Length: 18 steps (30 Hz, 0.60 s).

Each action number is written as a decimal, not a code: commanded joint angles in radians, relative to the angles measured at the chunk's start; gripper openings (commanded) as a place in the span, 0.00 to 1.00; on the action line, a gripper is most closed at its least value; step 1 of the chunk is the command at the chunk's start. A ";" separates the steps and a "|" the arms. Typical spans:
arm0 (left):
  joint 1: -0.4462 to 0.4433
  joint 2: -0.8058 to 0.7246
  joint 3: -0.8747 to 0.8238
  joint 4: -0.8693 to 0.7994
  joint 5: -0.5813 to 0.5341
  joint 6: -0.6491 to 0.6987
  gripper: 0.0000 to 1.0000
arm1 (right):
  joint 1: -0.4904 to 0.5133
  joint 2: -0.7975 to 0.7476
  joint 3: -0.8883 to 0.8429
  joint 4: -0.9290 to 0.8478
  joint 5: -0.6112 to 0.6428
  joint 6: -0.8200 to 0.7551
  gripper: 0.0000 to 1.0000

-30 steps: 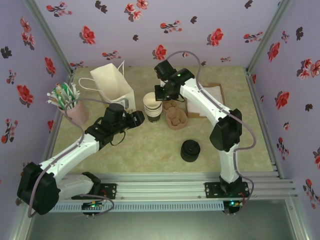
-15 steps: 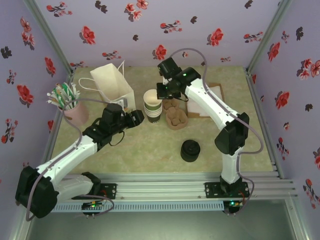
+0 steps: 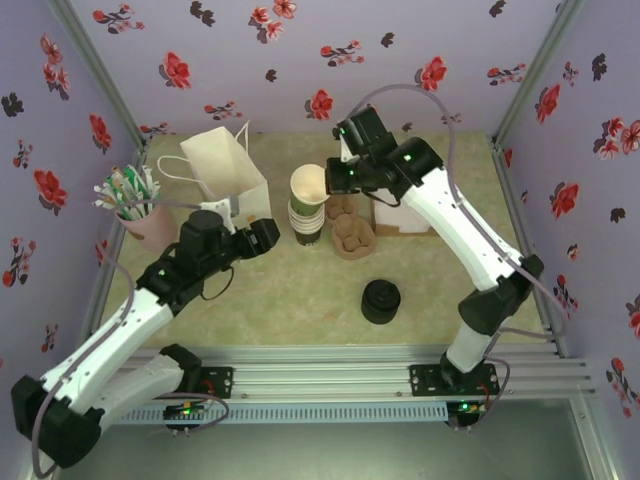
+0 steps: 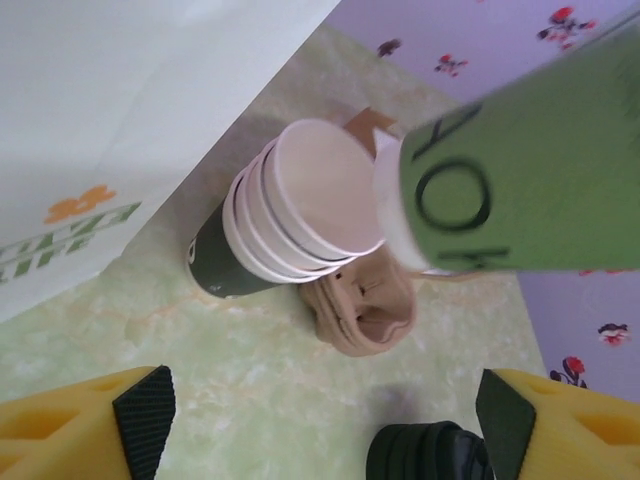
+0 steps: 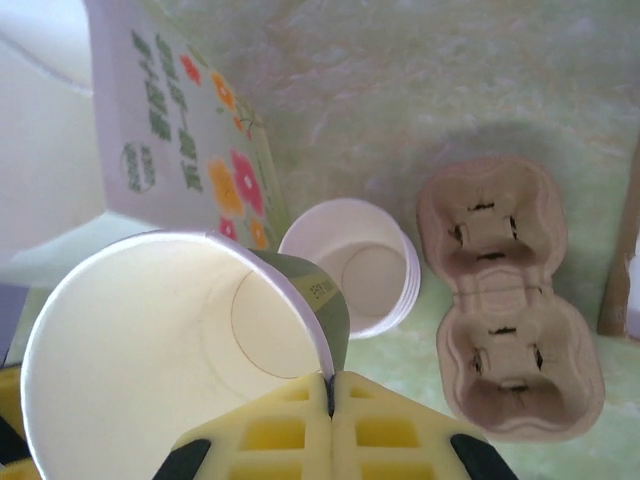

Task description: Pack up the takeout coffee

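Up goes the right arm: over the last second it has swung higher and toward the back of the table, and the top cup has come off the cup stack with it, now hanging clear above the rest. The right gripper is clamped on that cup's wall at the rim, one finger inside and one outside, so the coffee cup is in the air over the stack, lidless, mouth up and leaning a little. Its long axis looks close to upright. Meanwhile the left arm has drawn back toward the left edge, and its jaws have spread. The left gripper now stands wide open and empty, just left of the stack by the near corner of the bag, with its fingers aimed at the cup. So the right arm has the cup, and the left is the near helper. The key relation is that the lids lie well toward the near edge, down and to the right of the held cup, with the carrier between them beside the stack. My read is that the cup must come down upright before any lid goes on.
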<state>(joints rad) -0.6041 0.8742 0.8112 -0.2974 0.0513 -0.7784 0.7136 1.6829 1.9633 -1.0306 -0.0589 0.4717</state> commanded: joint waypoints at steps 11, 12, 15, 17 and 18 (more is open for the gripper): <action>-0.003 -0.164 0.059 -0.231 0.052 0.050 0.99 | 0.097 -0.275 -0.495 0.092 0.032 0.051 0.00; -0.006 -0.170 0.046 -0.225 0.060 0.049 0.99 | 0.104 -0.290 -0.543 0.114 0.032 0.063 0.00; -0.012 -0.167 0.012 -0.194 0.103 0.048 0.99 | 0.120 -0.313 -0.661 0.185 0.027 0.092 0.00; -0.019 -0.151 -0.002 -0.179 0.121 0.049 0.99 | 0.132 -0.315 -0.721 0.231 0.021 0.109 0.00; -0.024 -0.140 -0.007 -0.173 0.126 0.050 0.99 | 0.143 -0.314 -0.747 0.253 0.025 0.118 0.00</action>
<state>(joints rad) -0.6140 0.7181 0.8249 -0.4873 0.1287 -0.7521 0.8371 1.3872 1.2613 -0.8776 -0.0483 0.5415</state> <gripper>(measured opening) 0.992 0.064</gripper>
